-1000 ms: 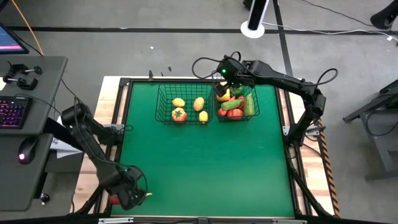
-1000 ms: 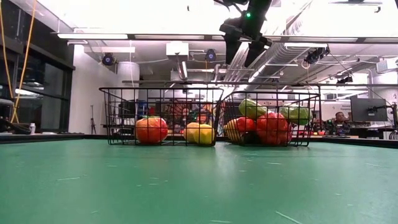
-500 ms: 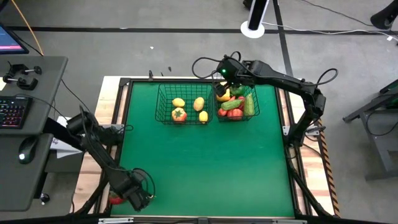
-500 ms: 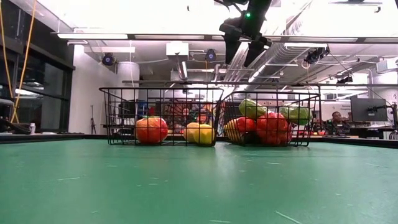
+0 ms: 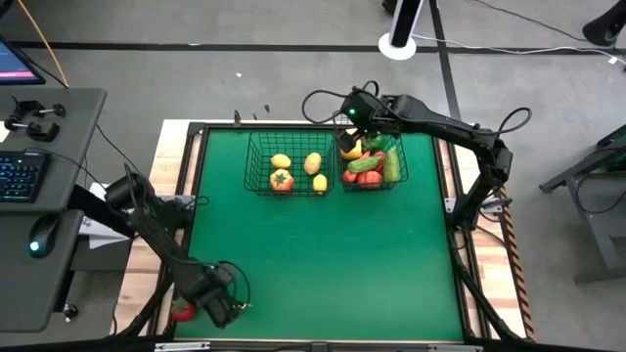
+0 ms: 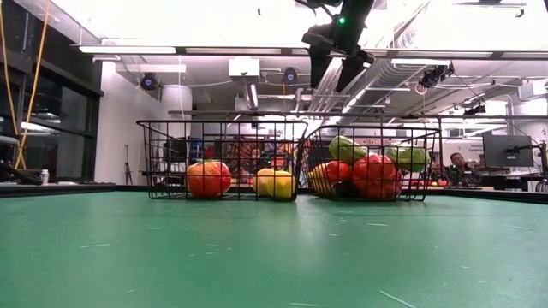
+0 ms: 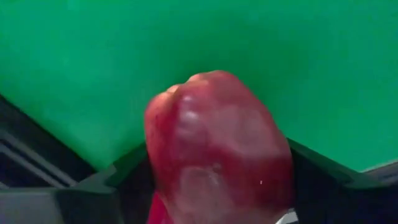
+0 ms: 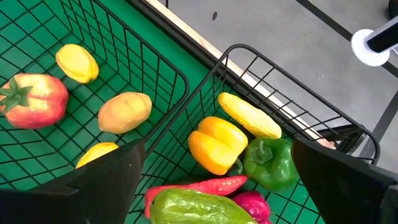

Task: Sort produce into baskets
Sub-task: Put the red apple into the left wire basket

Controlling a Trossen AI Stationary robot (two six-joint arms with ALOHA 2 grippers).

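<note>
A red produce piece (image 7: 217, 149) fills the left wrist view close up. It lies at the table's near left corner, on the green mat (image 5: 323, 254). My left gripper (image 5: 220, 305) stands over it, pointing down, and covers most of it (image 5: 180, 313). Two black wire baskets stand at the far side. The left basket (image 5: 252, 161) holds yellow pieces and a tomato (image 8: 34, 99). The right basket (image 5: 401, 156) holds peppers, cucumbers and red pieces. My right gripper (image 6: 330, 73) hangs open above the right basket, holding nothing.
The green mat lies bare from the baskets to the near edge, except at the near left corner. A black frame rims the mat. A desk (image 5: 49, 196) with a keyboard and mouse stands left of the table. A person (image 6: 467, 162) sits far behind in the room.
My left gripper has come down over the red piece at the near left corner, shifting a little toward the table's right edge. The red piece has stayed where it lay. The baskets and their contents are unchanged.
</note>
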